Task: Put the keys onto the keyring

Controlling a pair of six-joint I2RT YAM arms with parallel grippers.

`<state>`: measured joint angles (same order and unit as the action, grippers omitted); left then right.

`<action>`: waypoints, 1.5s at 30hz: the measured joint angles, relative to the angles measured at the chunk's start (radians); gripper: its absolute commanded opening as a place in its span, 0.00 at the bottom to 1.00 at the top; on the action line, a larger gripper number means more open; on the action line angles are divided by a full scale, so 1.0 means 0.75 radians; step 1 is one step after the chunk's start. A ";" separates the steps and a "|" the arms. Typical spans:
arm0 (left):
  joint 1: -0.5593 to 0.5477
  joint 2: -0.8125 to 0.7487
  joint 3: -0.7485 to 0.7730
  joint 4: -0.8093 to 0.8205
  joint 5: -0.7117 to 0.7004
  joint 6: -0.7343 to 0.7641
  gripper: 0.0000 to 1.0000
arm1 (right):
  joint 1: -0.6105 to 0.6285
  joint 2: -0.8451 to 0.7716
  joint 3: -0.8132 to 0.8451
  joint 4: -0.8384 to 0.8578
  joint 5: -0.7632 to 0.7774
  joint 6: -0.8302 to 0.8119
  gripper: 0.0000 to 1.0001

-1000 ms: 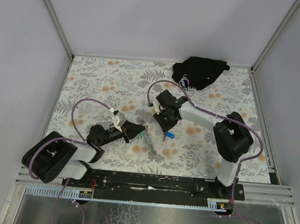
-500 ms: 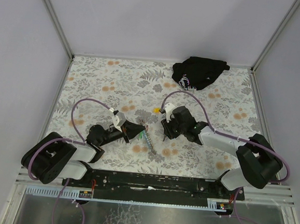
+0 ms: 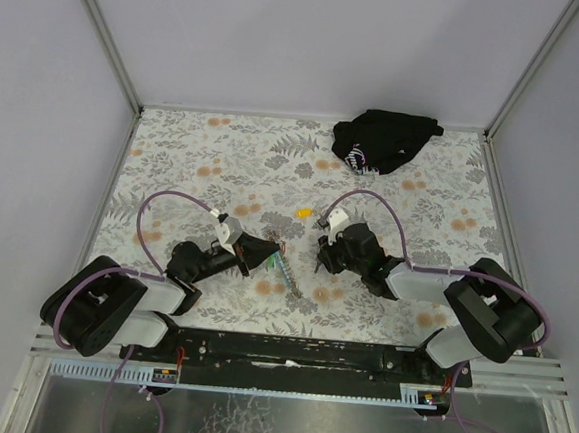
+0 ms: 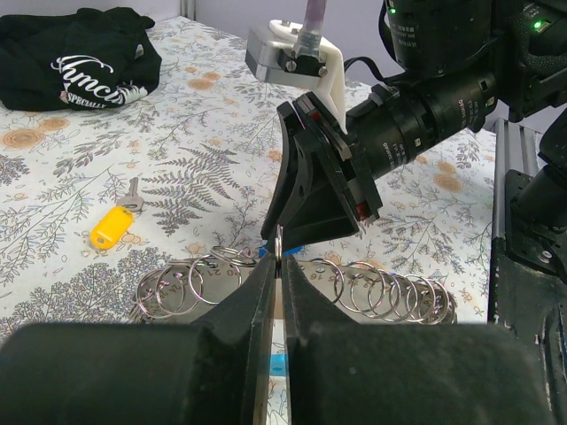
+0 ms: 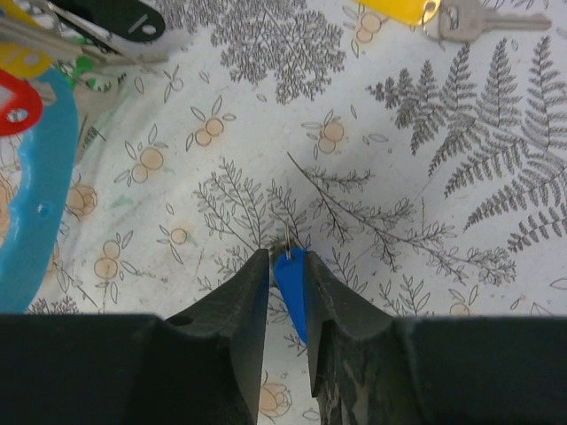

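Although only their bright blue plastic tag shows, the keys [image 5: 291,292] lie flat on the table under the two black fingers of the right gripper [image 5: 283,255], a thin wire loop rising from the tag's tip. The jaws are drawn in narrowly and are still closing around the tag, just above the fern-printed tablecloth [image 5: 381,177].

Facing it at close range, the left gripper [image 4: 279,266] has its jaws pressed together on the keyring [image 4: 279,241], a thin silvery metal ring held edge-on at the fingertips. Just beyond lies a coil of linked silvery rings [image 4: 363,288]. A light-blue fabric strap [image 5: 35,212] and a red plastic tag [image 5: 12,104] lie to one side of the right gripper. A yellow-tagged key [image 3: 303,214] lies near both grippers, and a crumpled black cloth bundle [image 3: 381,140] lies well apart at the far edge.
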<state>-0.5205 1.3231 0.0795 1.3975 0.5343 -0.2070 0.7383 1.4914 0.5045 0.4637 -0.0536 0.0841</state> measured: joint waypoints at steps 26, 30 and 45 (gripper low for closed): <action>0.000 -0.001 0.000 -0.001 0.001 0.000 0.03 | 0.000 0.086 -0.005 0.139 0.014 0.009 0.02; 0.000 -0.001 0.000 -0.001 0.001 0.000 0.03 | -0.001 0.086 0.025 0.084 0.014 0.008 0.00; 0.000 -0.016 0.000 -0.002 0.001 0.000 0.03 | 0.001 0.251 0.747 -1.003 0.107 0.132 0.00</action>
<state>-0.5205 1.3109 0.0795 1.3964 0.5346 -0.2070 0.7387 1.6794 1.0645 -0.2882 0.0265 0.1833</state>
